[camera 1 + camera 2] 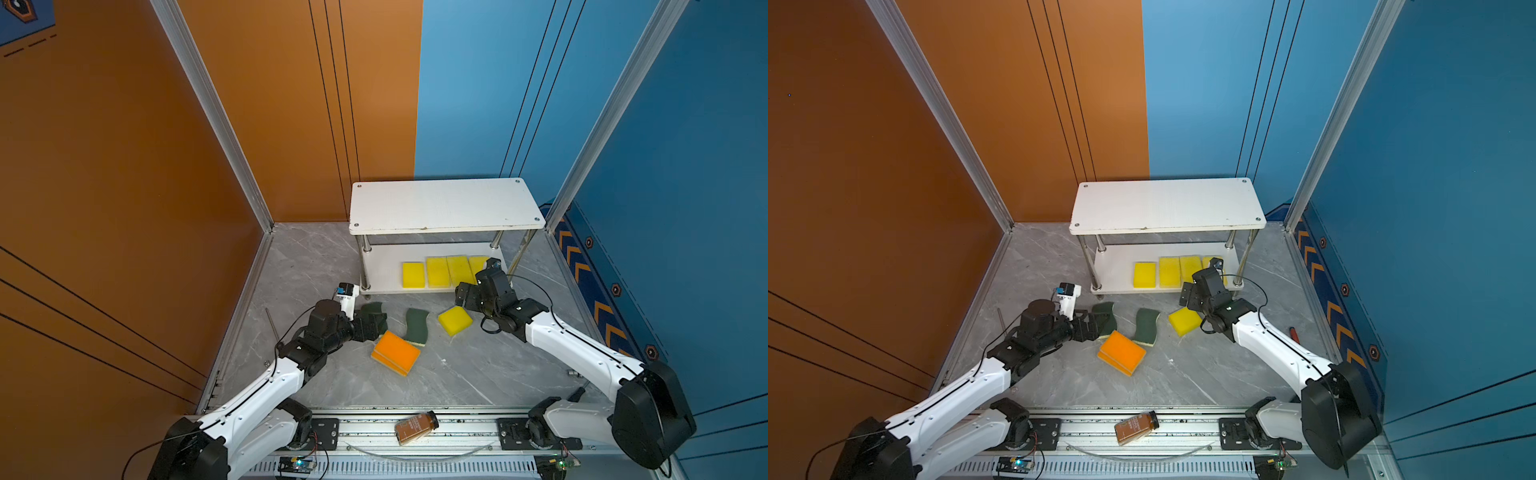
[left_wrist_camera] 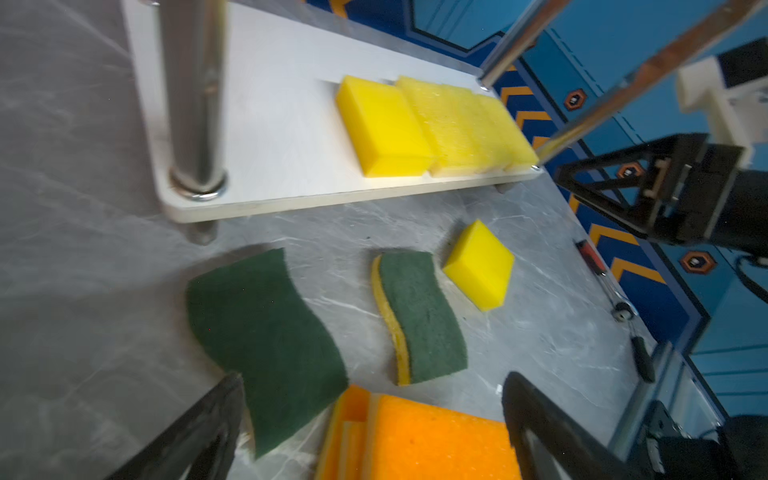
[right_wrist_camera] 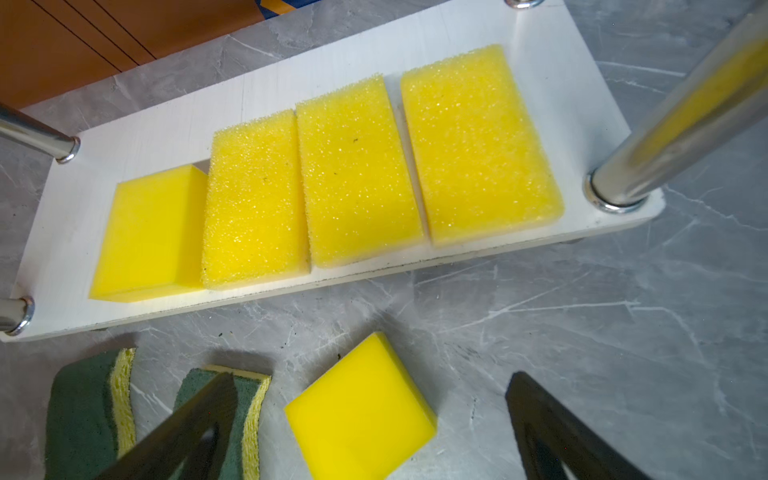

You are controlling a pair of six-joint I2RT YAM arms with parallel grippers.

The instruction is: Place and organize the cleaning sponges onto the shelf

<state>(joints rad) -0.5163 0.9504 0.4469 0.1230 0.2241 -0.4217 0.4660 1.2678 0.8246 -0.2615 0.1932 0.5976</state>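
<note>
Yellow sponges (image 3: 353, 174): four lay in a row on the lower board of the shelf (image 1: 444, 203)
Left gripper (image 2: 374, 376): jaws spread, empty
Right gripper (image 3: 370, 376): jaws spread, empty

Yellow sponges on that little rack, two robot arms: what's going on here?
Two robot arms are tidying cleaning sponges onto the small white two-tier shelf with chrome posts. Four yellow foam sponges sit in a row on its lower board. On the grey tabletop lie a fifth yellow sponge, two wavy green-topped sponges and a stack of orange-topped sponges. The right gripper hangs open over the loose yellow one; the left gripper is open near the green and orange ones. Neither holds anything.
</note>
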